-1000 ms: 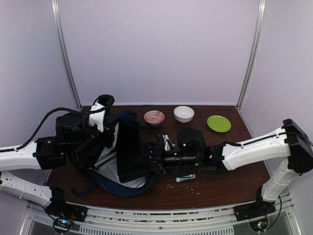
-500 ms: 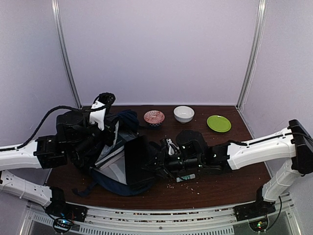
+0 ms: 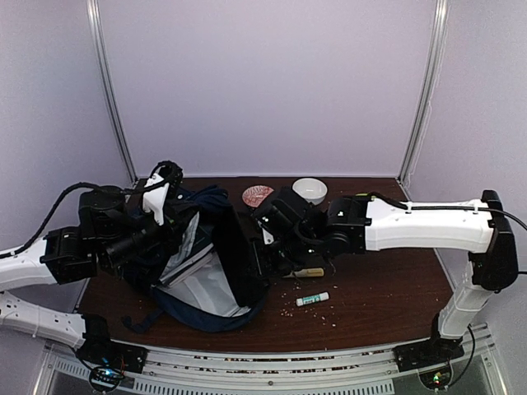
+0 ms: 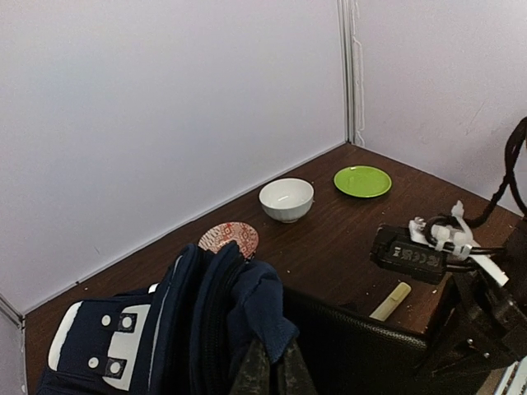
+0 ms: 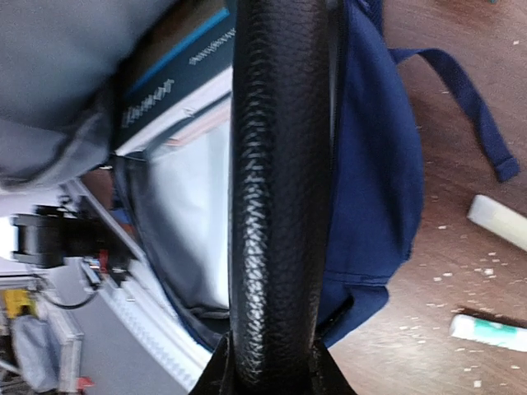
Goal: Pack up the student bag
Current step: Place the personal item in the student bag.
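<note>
Your right gripper (image 5: 268, 362) has tipped the black case (image 5: 280, 189) upright at the student bag's (image 3: 206, 317) mouth, gripping it. Your left gripper (image 4: 272, 372) pinches the rim. The right wrist view shows a book (image 5: 165, 86) inside.

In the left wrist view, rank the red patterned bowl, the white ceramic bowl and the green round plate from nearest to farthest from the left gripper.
From the left gripper, pinching the navy-blue fabric backpack:
1. Red patterned bowl, just beyond the bag, slightly left.
2. White ceramic bowl, farther back, centre.
3. Green round plate, far right, near the corner.
</note>
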Controlling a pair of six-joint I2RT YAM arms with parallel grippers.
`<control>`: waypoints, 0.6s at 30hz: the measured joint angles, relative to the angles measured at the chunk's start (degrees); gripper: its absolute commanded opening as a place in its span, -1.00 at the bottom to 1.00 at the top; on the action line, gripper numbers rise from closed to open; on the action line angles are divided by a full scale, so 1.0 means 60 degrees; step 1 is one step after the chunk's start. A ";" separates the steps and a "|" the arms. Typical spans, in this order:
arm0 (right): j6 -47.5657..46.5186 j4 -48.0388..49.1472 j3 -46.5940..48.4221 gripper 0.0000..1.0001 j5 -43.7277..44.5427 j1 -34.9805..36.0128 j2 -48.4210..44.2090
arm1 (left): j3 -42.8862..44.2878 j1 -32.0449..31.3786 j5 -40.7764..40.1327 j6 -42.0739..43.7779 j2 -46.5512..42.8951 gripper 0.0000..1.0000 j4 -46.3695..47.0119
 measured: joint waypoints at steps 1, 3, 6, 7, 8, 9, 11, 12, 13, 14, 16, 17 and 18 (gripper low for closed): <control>-0.0324 -0.0357 0.0233 -1.00 0.0215 0.0029 0.0189 | 0.0000 0.0000 0.0087 -0.0040 -0.0058 -1.00 -0.0069; -0.0729 -0.0743 0.0433 -1.00 0.0532 0.0087 0.0452 | 0.0000 0.0000 0.0219 -0.0106 -0.0157 -1.00 -0.0215; -0.1224 -0.1275 0.0696 -1.00 0.0973 0.0157 0.0863 | 0.0000 0.0000 0.0426 -0.0160 -0.0237 -1.00 -0.0328; -0.1373 -0.1446 0.0882 -1.00 0.1140 0.0164 0.1045 | 0.0000 0.0000 0.0510 -0.0182 -0.0237 -1.00 -0.0335; -0.1446 -0.1515 0.0994 -1.00 0.1235 0.0186 0.1147 | 0.0000 0.0000 0.0561 -0.0193 -0.0237 -1.00 -0.0339; -0.1548 -0.1585 0.1129 -1.00 0.1348 0.0204 0.1249 | 0.0000 0.0000 0.0616 -0.0215 -0.0237 -1.00 -0.0342; -0.1676 -0.1734 0.1392 -1.00 0.1523 0.0244 0.1410 | 0.0000 0.0000 0.0718 -0.0248 -0.0237 -1.00 -0.0335; -0.1712 -0.1796 0.1508 -1.00 0.1588 0.0262 0.1479 | 0.0000 0.0000 0.0758 -0.0259 -0.0237 -1.00 -0.0331; -0.1778 -0.1865 0.1665 -1.00 0.1672 0.0284 0.1566 | 0.0000 0.0000 0.0794 -0.0277 -0.0237 -1.00 -0.0310; -0.1825 -0.1909 0.1770 -1.00 0.1712 0.0288 0.1628 | 0.0000 0.0000 0.0820 -0.0291 -0.0237 -1.00 -0.0284; -0.1938 -0.2036 0.2175 -1.00 0.1825 0.0302 0.1872 | 0.0000 0.0000 0.0882 -0.0321 -0.0233 -1.00 -0.0237; -0.2014 -0.2153 0.2422 -1.00 0.1891 0.0342 0.2018 | 0.0000 0.0007 0.0889 -0.0328 -0.0229 -1.00 -0.0215; -0.2087 -0.2284 0.2703 -1.00 0.1985 0.0382 0.2175 | 0.0000 0.0018 0.0878 -0.0328 -0.0226 -1.00 -0.0197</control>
